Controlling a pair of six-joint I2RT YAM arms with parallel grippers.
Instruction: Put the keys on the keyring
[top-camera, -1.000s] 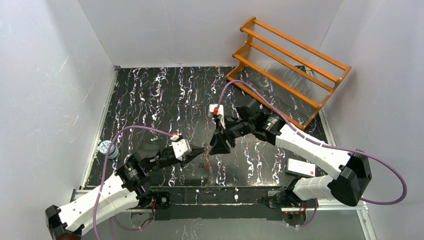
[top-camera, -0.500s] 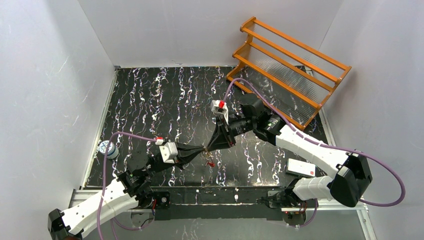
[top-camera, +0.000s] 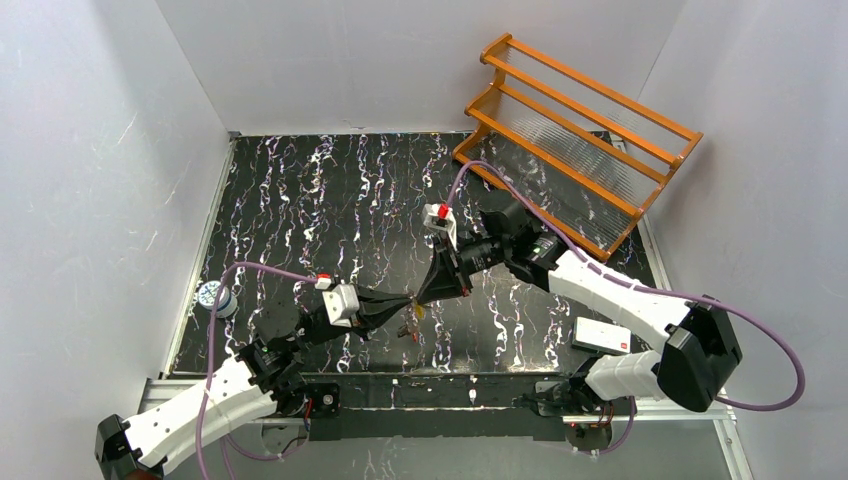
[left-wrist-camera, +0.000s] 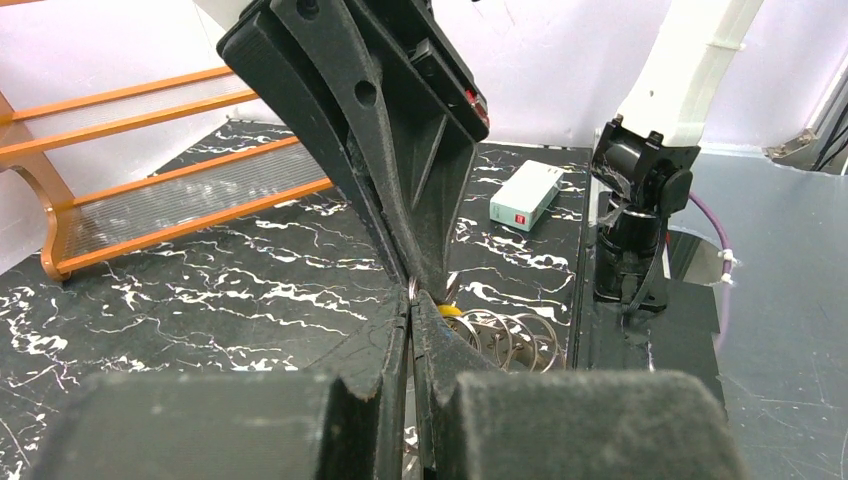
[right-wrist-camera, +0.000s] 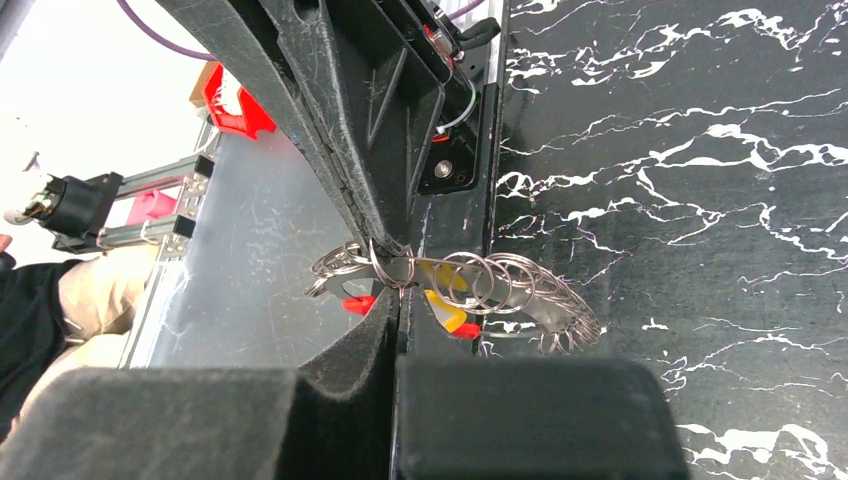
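Observation:
My left gripper (top-camera: 407, 300) and right gripper (top-camera: 419, 297) meet tip to tip above the front middle of the black marbled table (top-camera: 300, 200). Both are shut on the keyring (right-wrist-camera: 480, 282), a bunch of thin silver wire loops with red (right-wrist-camera: 358, 303) and yellow (right-wrist-camera: 446, 303) bits. It hangs between them, well above the table. In the left wrist view, a wire loop is pinched at my left gripper (left-wrist-camera: 411, 300), with more loops (left-wrist-camera: 505, 335) to the right. My right gripper (right-wrist-camera: 397, 290) clamps a loop at its tips. A flat silvery piece (right-wrist-camera: 535, 312) among the loops may be one of the keys; I cannot tell them apart.
An orange slatted rack (top-camera: 580, 130) stands at the back right. A white box (top-camera: 603, 337) lies at the front right beside the right arm's base. A small blue-and-white roll (top-camera: 214, 297) sits at the left edge. White walls enclose the table.
My right gripper has closed from open onto the keyring. The left hand turned and rose early in the second, then held still with its grip.

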